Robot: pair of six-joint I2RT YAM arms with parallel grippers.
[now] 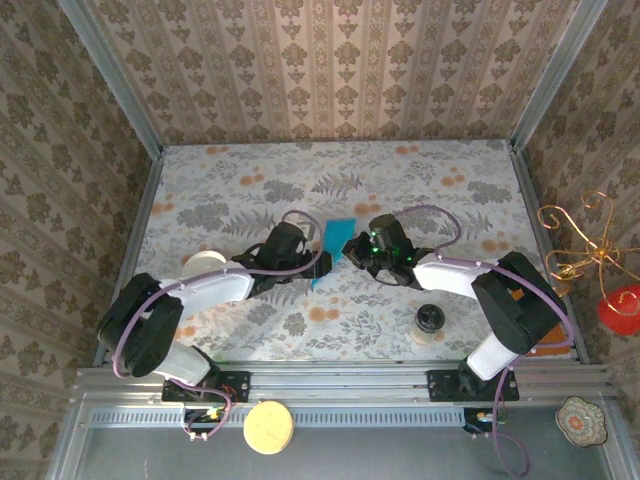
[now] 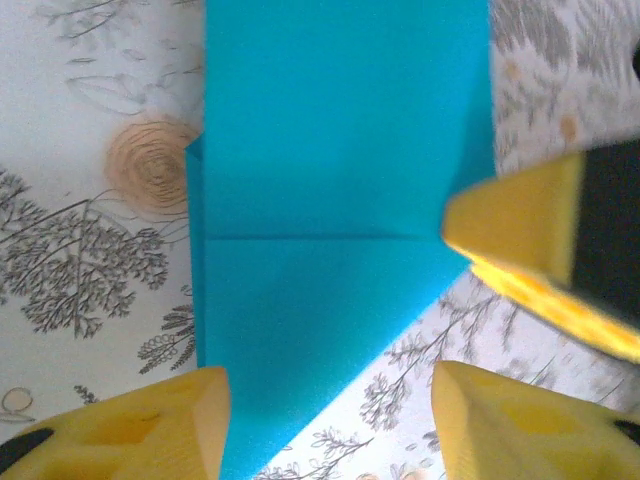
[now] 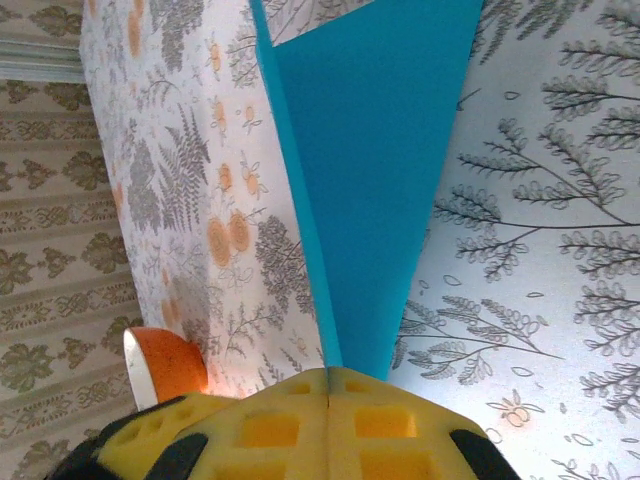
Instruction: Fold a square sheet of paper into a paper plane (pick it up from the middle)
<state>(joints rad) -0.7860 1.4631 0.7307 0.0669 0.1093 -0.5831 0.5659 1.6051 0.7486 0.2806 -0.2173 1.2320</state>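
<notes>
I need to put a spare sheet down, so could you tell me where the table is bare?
Bare: the table between the back wall and the arms, and the near middle between the pale round object and the dark-lidded jar. Crowded: the centre, where the left claw and right claw meet at the blue paper.

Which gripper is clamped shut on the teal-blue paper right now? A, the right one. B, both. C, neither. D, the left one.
A: in the right wrist view the right gripper is closed on the narrow end of the folded teal-blue paper, while the left gripper has its fingers apart on either side of the paper.
</notes>
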